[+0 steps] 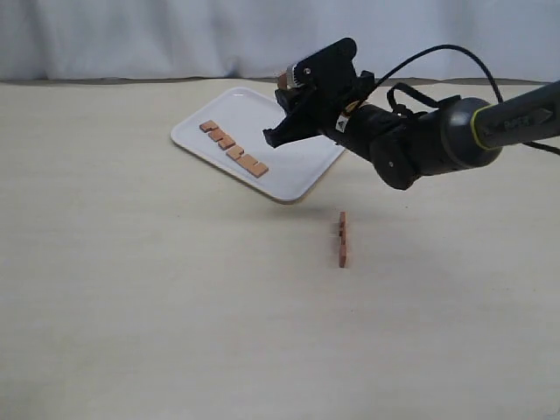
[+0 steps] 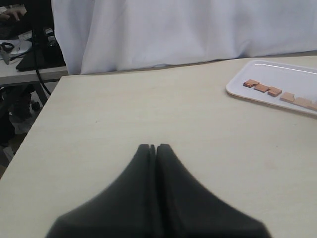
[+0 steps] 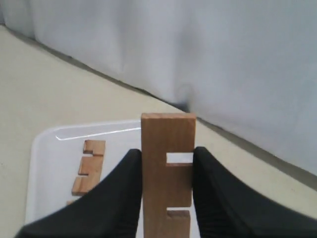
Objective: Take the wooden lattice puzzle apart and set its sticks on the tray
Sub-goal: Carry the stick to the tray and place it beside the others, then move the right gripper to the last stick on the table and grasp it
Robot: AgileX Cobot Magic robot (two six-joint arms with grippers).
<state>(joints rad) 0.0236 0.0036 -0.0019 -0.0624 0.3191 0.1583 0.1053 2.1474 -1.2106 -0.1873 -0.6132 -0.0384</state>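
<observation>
**A:** Where is the black right gripper (image 1: 284, 129)?

**B:** It hangs in the air above the far right part of the flat white rectangular plastic tray (image 1: 302, 175). The tray lies on the far side of the pale beige table (image 1: 131, 306).

**A:** And its grip?

**B:** In its wrist view the two black fingers (image 3: 124, 188) are clamped on a flat reddish-brown wooden stick with square notches (image 3: 167, 168). One finger presses each long edge, and the stick pokes out past the fingertips.

**A:** What is on the tray?

**B:** A row of reddish-brown notched wooden sticks (image 1: 233, 149) lies flat on its left half, running from far left to near right. How many sticks make up the row cannot be told.

**A:** And the wooden lattice puzzle?

**B:** A small reddish-brown wooden remnant (image 1: 342, 239) stands on edge on the table. It is on the near side of the tray, apart from it and right of the middle. Short bits jut from its side. Whether it is one stick or several locked together cannot be told.

**A:** The black left gripper (image 2: 155, 148)?

**B:** Only its own wrist view shows it. Its jaws are pressed together with nothing between them, over bare table and well apart from the tray.
</observation>
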